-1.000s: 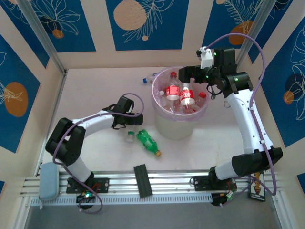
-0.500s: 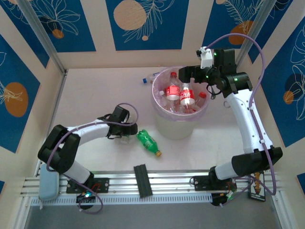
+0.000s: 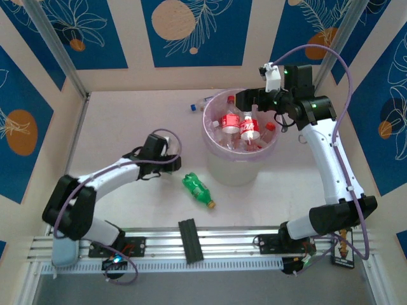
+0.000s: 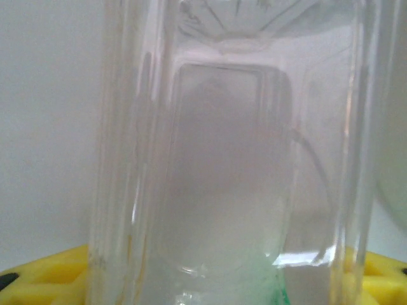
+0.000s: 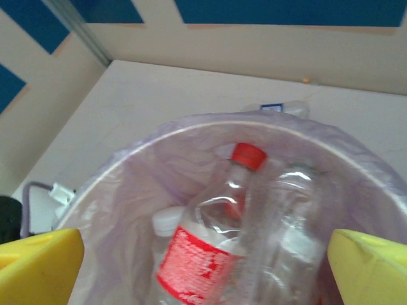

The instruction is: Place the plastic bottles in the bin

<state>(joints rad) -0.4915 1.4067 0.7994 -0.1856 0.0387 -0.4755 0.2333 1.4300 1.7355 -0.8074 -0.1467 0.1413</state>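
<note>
Top view: I see the left jaws near the bin (image 3: 236, 170), on its left side. A green bottle (image 3: 198, 189) lies slantwise on the tabletop (image 3: 127, 114) close by.
Left wrist: jaws closing on a clear bottle (image 4: 229, 159), its long axis upright between them.
Right wrist: jaws wide apart, empty, above the bin.

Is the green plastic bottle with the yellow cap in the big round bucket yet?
Not yet. The green plastic bottle lies on its side on the table, just outside the cream-white round bin.
</note>
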